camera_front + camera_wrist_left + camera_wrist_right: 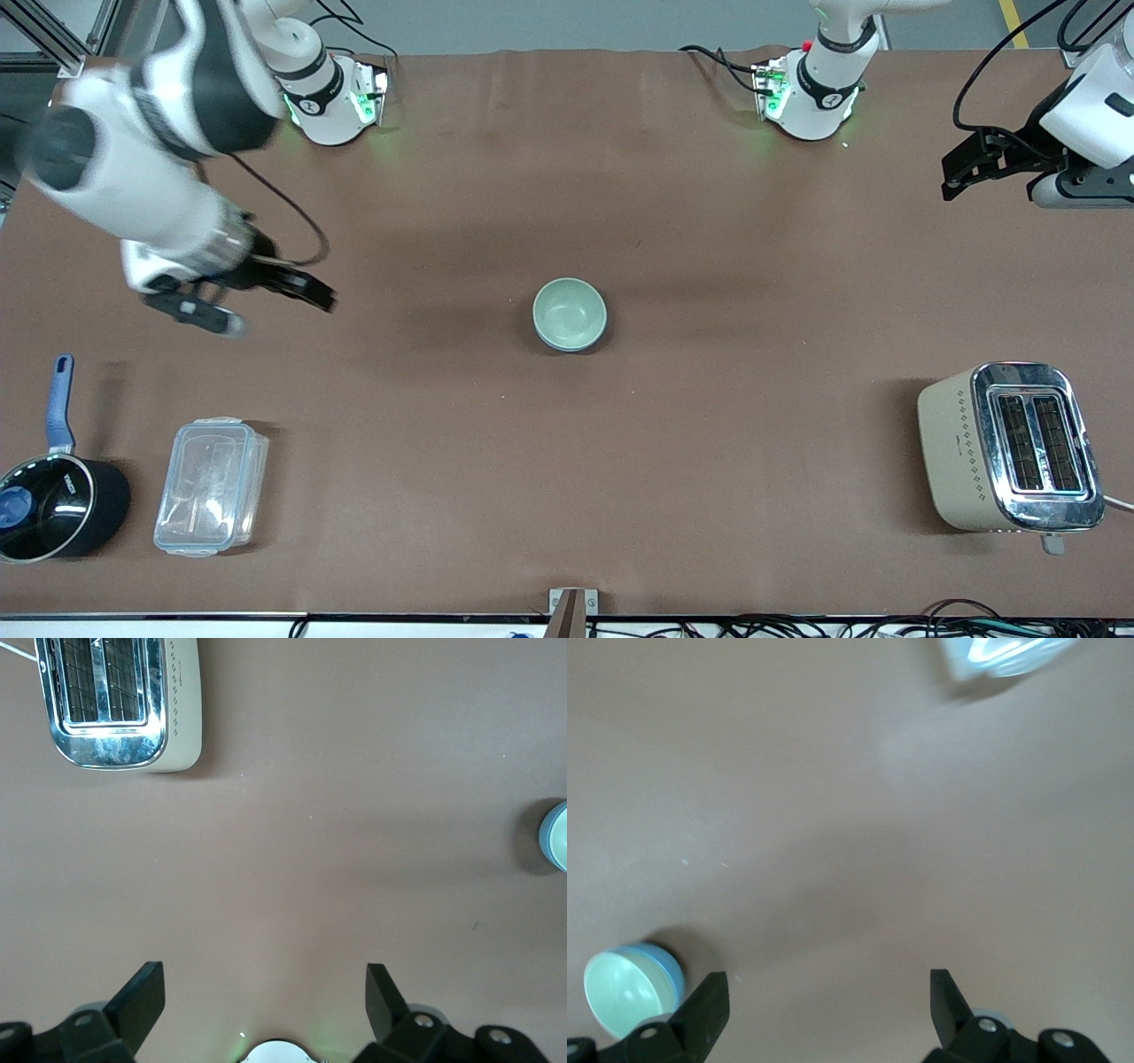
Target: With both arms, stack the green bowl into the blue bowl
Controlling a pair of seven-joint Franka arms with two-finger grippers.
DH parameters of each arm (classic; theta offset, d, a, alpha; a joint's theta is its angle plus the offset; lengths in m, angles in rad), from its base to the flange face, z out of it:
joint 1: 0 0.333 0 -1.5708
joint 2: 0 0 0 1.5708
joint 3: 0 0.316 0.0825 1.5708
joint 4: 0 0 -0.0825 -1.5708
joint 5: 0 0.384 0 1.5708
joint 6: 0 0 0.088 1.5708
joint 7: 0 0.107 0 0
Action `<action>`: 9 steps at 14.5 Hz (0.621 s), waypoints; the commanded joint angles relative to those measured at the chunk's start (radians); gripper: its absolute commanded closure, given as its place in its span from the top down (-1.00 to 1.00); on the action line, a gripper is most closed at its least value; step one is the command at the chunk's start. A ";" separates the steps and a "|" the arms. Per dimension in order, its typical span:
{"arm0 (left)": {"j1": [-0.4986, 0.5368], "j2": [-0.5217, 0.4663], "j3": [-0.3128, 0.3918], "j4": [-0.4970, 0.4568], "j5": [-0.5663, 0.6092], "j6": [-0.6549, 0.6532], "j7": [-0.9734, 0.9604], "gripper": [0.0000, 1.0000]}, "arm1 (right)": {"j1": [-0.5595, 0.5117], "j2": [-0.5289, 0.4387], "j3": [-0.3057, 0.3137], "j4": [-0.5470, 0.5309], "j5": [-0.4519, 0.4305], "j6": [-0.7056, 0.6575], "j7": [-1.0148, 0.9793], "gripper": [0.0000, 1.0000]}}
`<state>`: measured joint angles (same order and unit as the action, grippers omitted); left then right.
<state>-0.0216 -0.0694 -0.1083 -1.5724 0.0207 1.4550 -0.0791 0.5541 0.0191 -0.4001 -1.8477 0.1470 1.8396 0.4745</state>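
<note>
The green bowl (570,312) sits nested inside the blue bowl (597,339) at the middle of the table; only the blue bowl's darker outside shows around it. The stack also shows in the right wrist view, the green bowl (622,992) within the blue bowl (668,966), and at the edge of the left wrist view (558,837). My right gripper (282,312) is open and empty, over bare table toward the right arm's end; its wrist view shows it (828,985) spread wide. My left gripper (950,175) is open and empty, up at the left arm's end; its wrist view shows it (264,979) spread wide.
A beige and chrome toaster (1010,447) stands near the front camera at the left arm's end, and it also shows in the left wrist view (115,700). A black saucepan with a blue handle (53,505) and a clear plastic box (211,486) stand at the right arm's end.
</note>
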 commanded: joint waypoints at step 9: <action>0.005 0.008 0.002 0.020 -0.011 -0.016 0.013 1.00 | -0.186 -0.263 0.015 0.013 -0.230 -0.166 -0.372 1.00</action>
<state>-0.0209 -0.0691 -0.1040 -1.5718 0.0207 1.4550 -0.0777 0.3821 -0.2617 -0.4037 -1.8626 -0.0647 1.6722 0.1333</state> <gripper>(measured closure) 0.000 0.000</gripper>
